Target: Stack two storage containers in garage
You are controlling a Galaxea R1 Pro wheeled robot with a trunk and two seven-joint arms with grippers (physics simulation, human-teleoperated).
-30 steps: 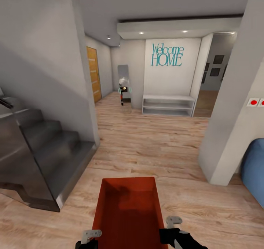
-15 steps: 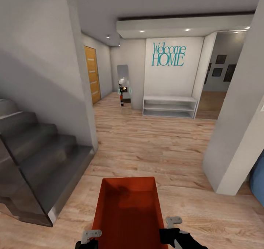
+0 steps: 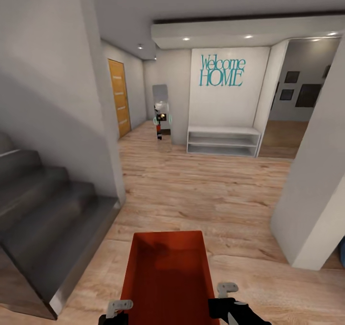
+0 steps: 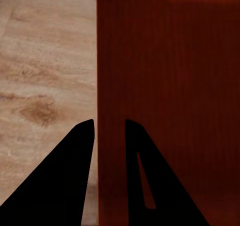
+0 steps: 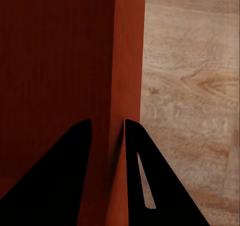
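Ribbed orange-red bin (image 3: 167, 277) — over wood planks (image 3: 215, 195).

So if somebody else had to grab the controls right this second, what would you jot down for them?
Left claw: shut on the left wall of the orange-red container.
Right claw: shut on its right wall.
Container: held out in front of the robot, open top up, nothing in it, above the light wood floor.
Place: a hallway, grey stairs on the left, "Welcome HOME" wall ahead.
Done: one container picked up.
Left: reach the garage, set it down, bring the second one, stack them.
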